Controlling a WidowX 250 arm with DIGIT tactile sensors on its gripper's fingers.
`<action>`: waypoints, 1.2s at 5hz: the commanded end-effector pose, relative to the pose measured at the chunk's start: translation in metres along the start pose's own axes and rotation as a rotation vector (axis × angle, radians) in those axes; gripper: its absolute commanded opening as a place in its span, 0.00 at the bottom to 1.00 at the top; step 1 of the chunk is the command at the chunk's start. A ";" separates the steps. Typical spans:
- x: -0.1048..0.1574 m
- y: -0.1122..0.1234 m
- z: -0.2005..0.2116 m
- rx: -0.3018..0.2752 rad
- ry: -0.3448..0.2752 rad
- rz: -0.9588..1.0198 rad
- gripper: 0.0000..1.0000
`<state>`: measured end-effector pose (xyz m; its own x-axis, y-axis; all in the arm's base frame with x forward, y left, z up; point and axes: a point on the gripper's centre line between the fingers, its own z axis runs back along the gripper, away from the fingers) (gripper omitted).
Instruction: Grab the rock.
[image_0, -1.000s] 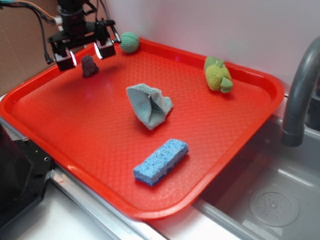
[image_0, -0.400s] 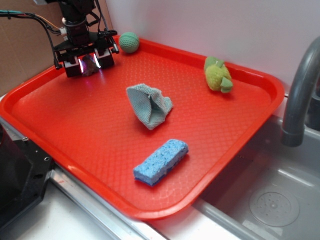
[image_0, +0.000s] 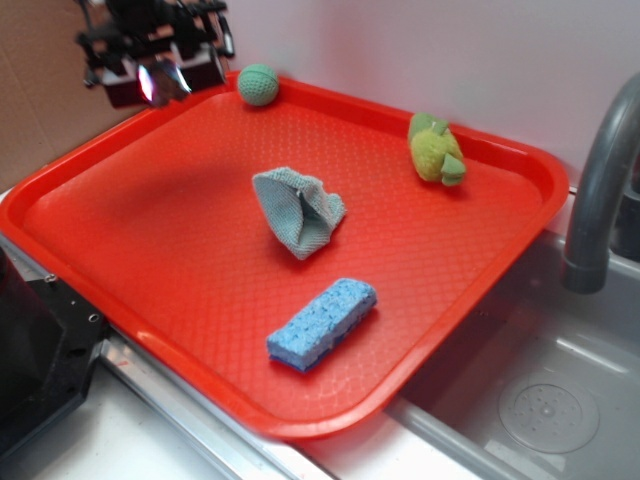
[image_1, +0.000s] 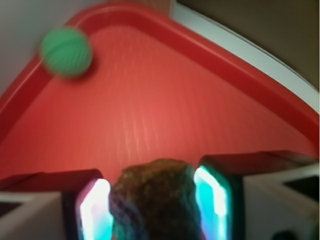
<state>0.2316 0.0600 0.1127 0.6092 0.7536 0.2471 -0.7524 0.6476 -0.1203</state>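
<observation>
One stone: the rock (image_1: 155, 200) sits clamped between both lit fingers, dark and lumpy, lifted clear above the tray's far-left corner.
Gripper (image_0: 165, 78): closed tight on the rock, hanging over the red tray (image_0: 150, 230) with nothing beneath it touching.
Green ball (image_0: 258, 85): just right of the gripper, resting against the back rim.
Cloth (image_0: 298, 210): crumpled grey-green, mid-tray.
Sponge (image_0: 322, 322): blue, near the front edge.
Plush toy (image_0: 436, 150): green, back right.
Faucet (image_0: 600, 190): grey, far right over the sink.
</observation>
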 end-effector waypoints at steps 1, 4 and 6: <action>-0.049 -0.004 0.072 -0.330 0.009 -0.428 0.00; -0.060 -0.003 0.084 -0.264 0.154 -0.409 0.00; -0.037 0.000 0.069 -0.174 0.324 -0.354 0.00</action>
<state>0.2044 -0.0042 0.1508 0.8886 0.4555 -0.0543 -0.4548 0.8595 -0.2334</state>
